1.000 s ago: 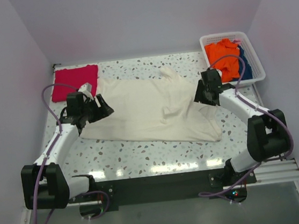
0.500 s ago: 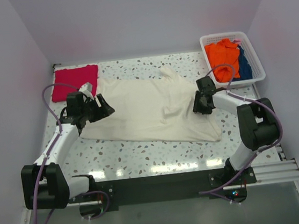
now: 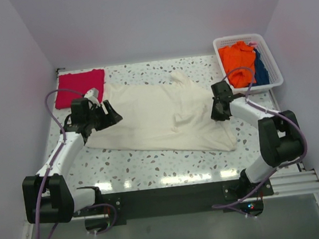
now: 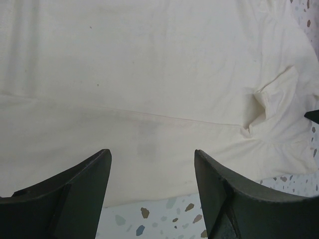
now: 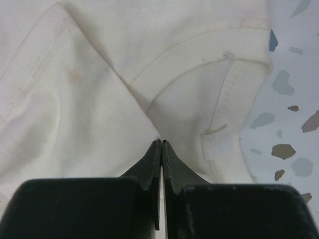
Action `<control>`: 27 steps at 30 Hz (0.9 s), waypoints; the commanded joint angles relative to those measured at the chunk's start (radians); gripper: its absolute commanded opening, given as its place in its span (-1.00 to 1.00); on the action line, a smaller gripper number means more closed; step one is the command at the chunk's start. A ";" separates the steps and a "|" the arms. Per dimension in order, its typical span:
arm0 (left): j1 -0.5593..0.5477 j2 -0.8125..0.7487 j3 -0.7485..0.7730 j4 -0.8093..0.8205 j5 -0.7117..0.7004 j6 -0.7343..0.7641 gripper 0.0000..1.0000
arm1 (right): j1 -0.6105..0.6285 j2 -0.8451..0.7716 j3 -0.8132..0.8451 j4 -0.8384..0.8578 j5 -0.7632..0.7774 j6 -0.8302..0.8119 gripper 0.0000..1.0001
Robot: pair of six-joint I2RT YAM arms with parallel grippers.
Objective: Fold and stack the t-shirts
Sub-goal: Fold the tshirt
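Observation:
The cream-white t-shirt point(image 3: 159, 116) lies spread flat across the middle of the table, with a few wrinkles near its right side. The crimson-pink t-shirt point(image 3: 79, 87) lies folded at the far left corner. My left gripper point(image 3: 110, 113) hovers open over the cream shirt's left edge. In the left wrist view its jaws point(image 4: 152, 154) stand wide apart above the hem point(image 4: 149, 74), holding nothing. My right gripper point(image 3: 218, 113) is at the shirt's right edge by the collar. In the right wrist view its fingertips point(image 5: 162, 142) are pressed together, pinching a fold of the cream cloth point(image 5: 75, 99) beside the neckband.
A white basket point(image 3: 242, 37) at the far right corner holds orange cloth point(image 3: 238, 58) and blue cloth point(image 3: 261, 67). Speckled tabletop point(image 3: 153, 163) shows along the near side. Walls close in the table on three sides.
My right gripper has closed from open to shut on the cloth by the collar, after reaching in over the shirt's edge. The left arm and both shirts have not moved.

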 commanded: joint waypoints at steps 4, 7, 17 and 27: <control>-0.003 -0.015 -0.020 0.034 0.001 0.007 0.45 | -0.022 -0.090 -0.019 -0.058 0.100 -0.008 -1.00; -0.003 -0.009 -0.020 0.031 0.001 0.005 0.45 | -0.031 -0.083 -0.032 -0.052 0.091 -0.008 -1.00; -0.003 0.039 -0.017 -0.005 -0.082 -0.065 0.45 | -0.037 -0.106 -0.028 -0.064 0.088 -0.013 -0.09; -0.069 0.094 -0.132 0.068 -0.299 -0.335 0.21 | 0.321 -0.113 0.054 -0.107 0.117 0.068 0.23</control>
